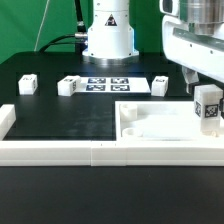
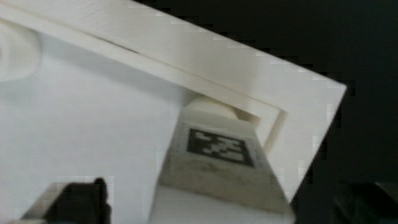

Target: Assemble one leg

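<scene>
Evidently the job stood at about its midpoint: the leg [image 1: 207,106] was off the counter [image 1: 60,118] and out of the grasp of the pincer [image 1: 199,84], whose fingers were open around its upper part, the tag facing the exterior camera. It stood by itself in the corner of the flat white slab [image 1: 150,122] at the exterior view's right. The wrist view showed its lower end in the corner recess [image 2: 228,103] there. So picking up and carrying looked done. What was left, by my reckoning, was gripping the standing leg again, turning it until it held, and then letting go. Nothing in either view showed it fastened. Three other small white posts [image 1: 68,86] lay loose on the counter, two to the exterior view's left of the marker board [image 1: 108,83] and one to its right, none of them set into the slab.
</scene>
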Robot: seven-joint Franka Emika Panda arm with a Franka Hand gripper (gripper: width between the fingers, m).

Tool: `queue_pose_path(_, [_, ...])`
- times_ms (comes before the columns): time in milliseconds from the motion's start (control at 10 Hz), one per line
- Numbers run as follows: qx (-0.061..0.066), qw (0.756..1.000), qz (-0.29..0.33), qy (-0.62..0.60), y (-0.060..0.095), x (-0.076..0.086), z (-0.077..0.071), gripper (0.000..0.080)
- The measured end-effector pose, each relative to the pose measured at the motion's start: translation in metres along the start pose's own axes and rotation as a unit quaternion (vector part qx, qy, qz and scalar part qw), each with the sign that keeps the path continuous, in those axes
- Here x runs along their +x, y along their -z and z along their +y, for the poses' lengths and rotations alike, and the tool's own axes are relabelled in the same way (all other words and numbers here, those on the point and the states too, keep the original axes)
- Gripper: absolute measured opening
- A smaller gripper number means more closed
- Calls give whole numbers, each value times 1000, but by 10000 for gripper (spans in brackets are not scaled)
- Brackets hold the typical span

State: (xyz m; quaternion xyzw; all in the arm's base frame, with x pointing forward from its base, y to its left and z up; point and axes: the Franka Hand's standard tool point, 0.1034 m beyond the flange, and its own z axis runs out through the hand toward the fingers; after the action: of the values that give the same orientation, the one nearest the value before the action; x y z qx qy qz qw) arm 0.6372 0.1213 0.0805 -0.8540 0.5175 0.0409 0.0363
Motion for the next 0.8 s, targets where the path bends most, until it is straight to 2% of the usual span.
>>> queue_pose_path(400, [-3,982,4,186,0,0,0,649])
queue_pose_path(800, [-4,931,5,365,1,1,-1,649])
